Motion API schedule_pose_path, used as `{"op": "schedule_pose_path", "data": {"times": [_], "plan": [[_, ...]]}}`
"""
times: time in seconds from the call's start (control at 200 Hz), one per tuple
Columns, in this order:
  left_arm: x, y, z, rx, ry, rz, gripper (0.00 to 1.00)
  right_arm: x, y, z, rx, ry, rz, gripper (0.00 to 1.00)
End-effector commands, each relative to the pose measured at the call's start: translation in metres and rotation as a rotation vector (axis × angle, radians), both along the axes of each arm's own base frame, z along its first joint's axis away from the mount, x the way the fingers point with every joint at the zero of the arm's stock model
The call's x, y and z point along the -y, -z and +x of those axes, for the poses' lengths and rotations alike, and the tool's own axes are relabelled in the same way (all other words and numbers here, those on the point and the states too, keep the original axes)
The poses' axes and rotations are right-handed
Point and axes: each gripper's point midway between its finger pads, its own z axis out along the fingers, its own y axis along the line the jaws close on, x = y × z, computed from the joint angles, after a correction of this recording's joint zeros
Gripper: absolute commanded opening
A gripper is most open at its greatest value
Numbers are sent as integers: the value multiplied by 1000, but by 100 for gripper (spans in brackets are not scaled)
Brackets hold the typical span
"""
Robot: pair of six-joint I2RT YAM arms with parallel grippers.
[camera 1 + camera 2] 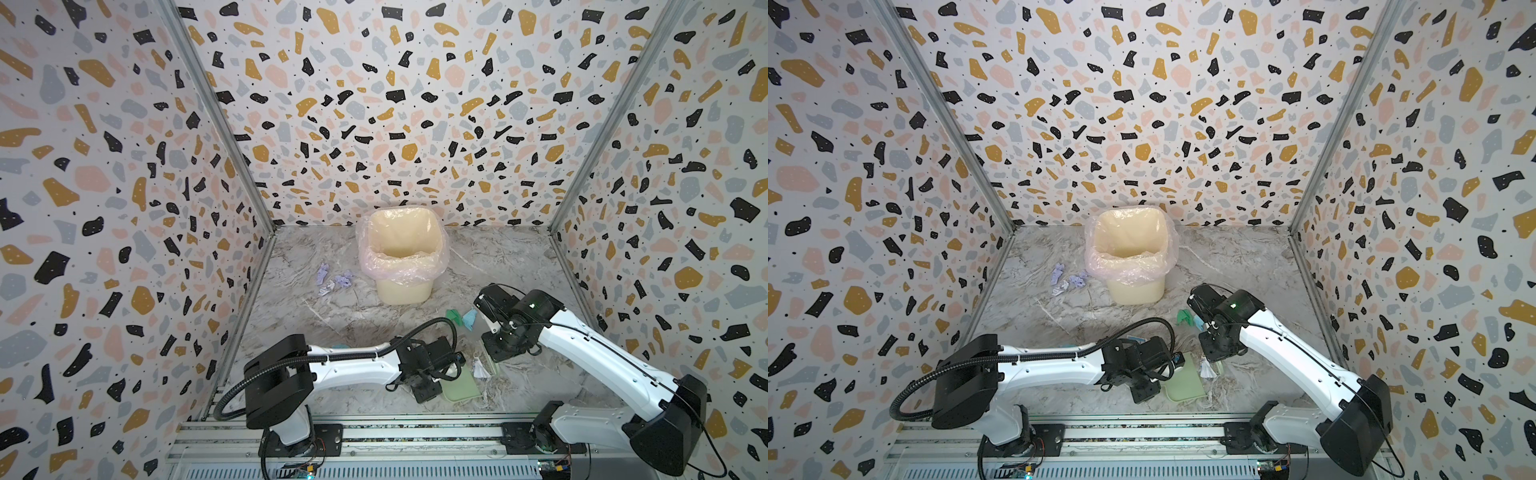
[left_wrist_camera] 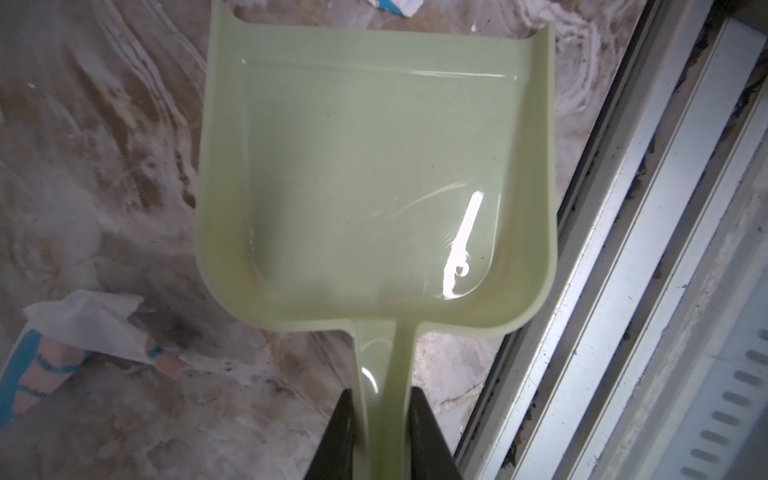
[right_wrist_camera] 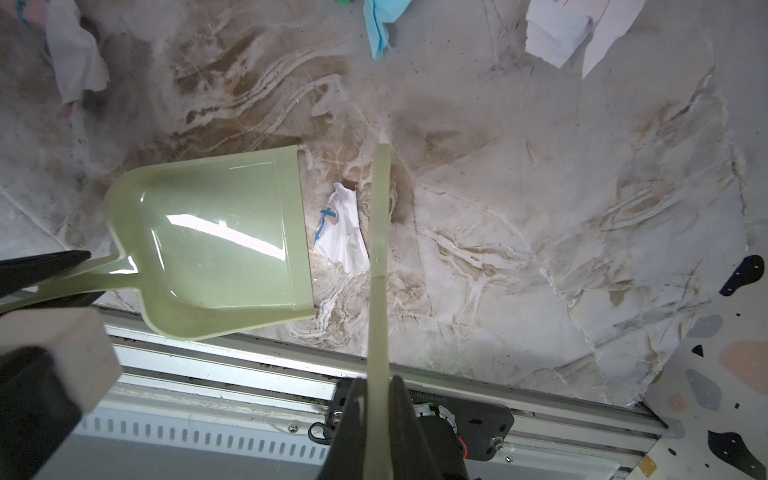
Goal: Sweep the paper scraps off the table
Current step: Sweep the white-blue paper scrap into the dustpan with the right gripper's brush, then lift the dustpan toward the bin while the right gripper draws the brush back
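My left gripper [image 2: 381, 392] is shut on the handle of a pale green dustpan [image 2: 365, 187] that lies on the marble table [image 1: 536, 266] near its front edge. My right gripper [image 3: 379, 380] is shut on a thin pale green sweeping tool [image 3: 380, 216], seen edge-on. A white printed paper scrap [image 3: 343, 228] lies between the tool and the dustpan's mouth [image 3: 305, 232]. In both top views green [image 1: 454, 316] and light blue scraps [image 1: 470, 319] lie mid-table, and lavender scraps [image 1: 332, 278] lie left of the bin. Another printed scrap [image 2: 83, 328] lies beside the pan.
A cream bin [image 1: 401, 253] with a pink liner stands at the back centre of the table. Speckled walls [image 1: 124, 208] close in the left, right and back. A metal rail [image 1: 374, 432] runs along the front edge, close to the dustpan [image 1: 459, 388].
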Motion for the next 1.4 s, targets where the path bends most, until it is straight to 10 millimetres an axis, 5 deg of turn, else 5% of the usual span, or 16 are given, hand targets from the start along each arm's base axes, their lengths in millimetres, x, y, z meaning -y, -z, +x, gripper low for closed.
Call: {"op": "schedule_pose_path", "data": {"times": [0.0,0.43,0.646,1.031,1.397], "plan": [[-4,2,-1,-21,15,29,0,-3,2,-9,-42,-20,7,0],[-6,5,0,-22,6,32,0,-55,-28,-23,-55,-117,225,0],[-7,2,1,-13,-8,16,0,-61,-46,-21,-18,-111,279,0],[-1,-33,13,69,-62,-98,0,-12,-95,21,208,88,324,0],[-3,-101,29,173,-145,-204,0,8,-122,46,336,171,446,0]]}}
